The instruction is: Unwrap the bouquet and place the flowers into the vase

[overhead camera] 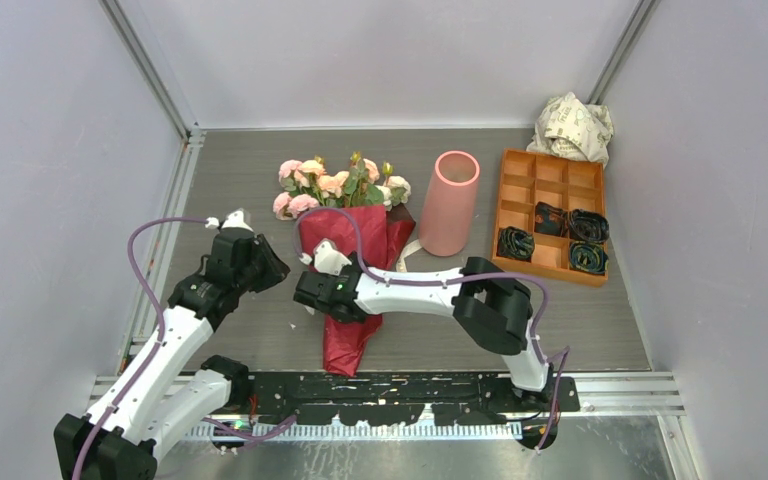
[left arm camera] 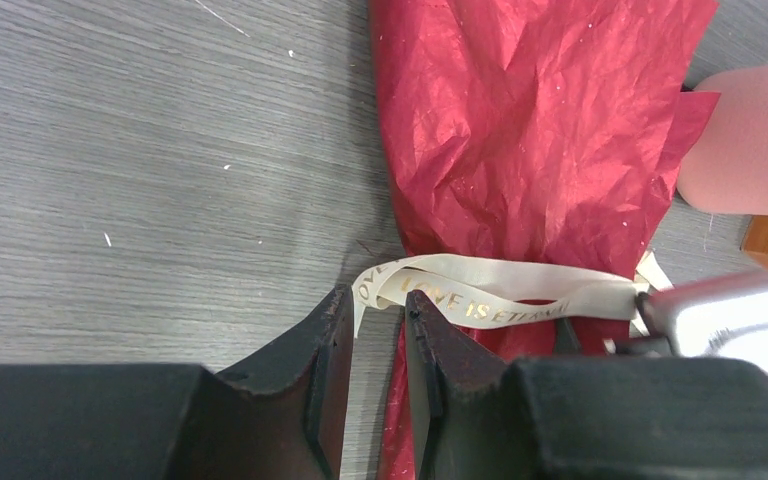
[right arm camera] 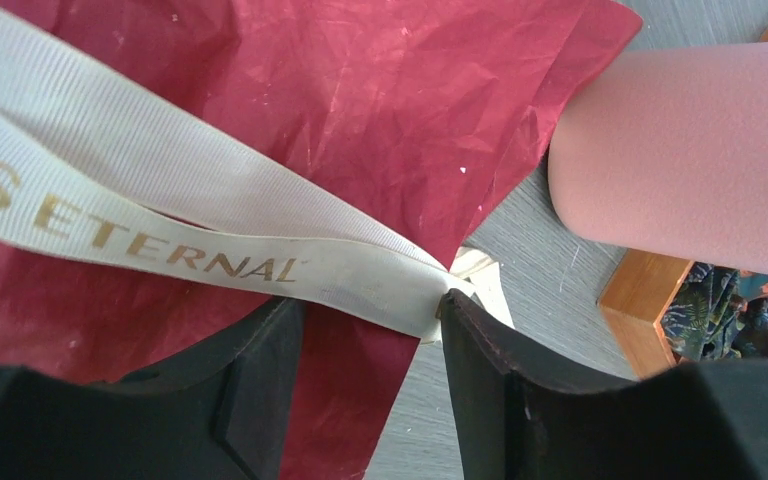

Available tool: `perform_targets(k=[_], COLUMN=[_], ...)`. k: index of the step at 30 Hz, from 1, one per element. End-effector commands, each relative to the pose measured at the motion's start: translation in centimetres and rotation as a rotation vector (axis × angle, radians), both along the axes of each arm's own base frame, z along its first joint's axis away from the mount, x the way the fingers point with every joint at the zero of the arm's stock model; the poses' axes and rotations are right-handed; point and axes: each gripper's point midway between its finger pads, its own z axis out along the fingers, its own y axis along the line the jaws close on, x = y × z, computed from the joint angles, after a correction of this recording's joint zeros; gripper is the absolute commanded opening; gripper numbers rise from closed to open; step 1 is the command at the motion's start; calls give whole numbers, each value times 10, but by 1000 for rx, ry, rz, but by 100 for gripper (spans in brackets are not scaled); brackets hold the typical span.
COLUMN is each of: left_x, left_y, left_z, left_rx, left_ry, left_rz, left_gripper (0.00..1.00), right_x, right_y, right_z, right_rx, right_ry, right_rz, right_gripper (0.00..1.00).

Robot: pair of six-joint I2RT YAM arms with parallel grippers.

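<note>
The bouquet lay mid-table, stems toward the near edge, roses toward the far edge, just left of the vase. Its ribbon ran beyond the left gripper's narrow, empty jaws; the right gripper gaped.

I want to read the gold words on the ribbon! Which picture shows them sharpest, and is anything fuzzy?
Right wrist view: the cream ribbon with gold letters is big and sharp, reading IS ETERNAL; left wrist view: letters smaller but readable, the white robot arm at the right edge a blurry smear; top external view: evenly lit, ribbon too small to read.
</note>
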Motion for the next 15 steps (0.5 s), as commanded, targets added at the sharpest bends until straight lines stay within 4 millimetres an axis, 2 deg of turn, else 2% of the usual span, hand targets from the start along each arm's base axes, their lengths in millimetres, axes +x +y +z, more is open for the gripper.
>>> perform_targets(k=[1, 7, 12, 15], left_x=[4, 3, 6, 8], left_y=[1, 2, -4, -6], left_z=[13, 11, 9, 8], left_rx=[-5, -2, -20, -25], left_ry=[-52, -52, -45, -40], left_rz=[6, 7, -8, -14], left_gripper=[27, 27, 27, 27], right_x=[25, 27, 26, 27], right_y=[6, 7, 5, 1], right_z=[15, 30, 47, 55], right_rx=[22, 52, 91, 112], right_ry=[-77, -93, -101, -106], right_rz=[-21, -19, -22, -30], right_gripper=[55, 37, 33, 25])
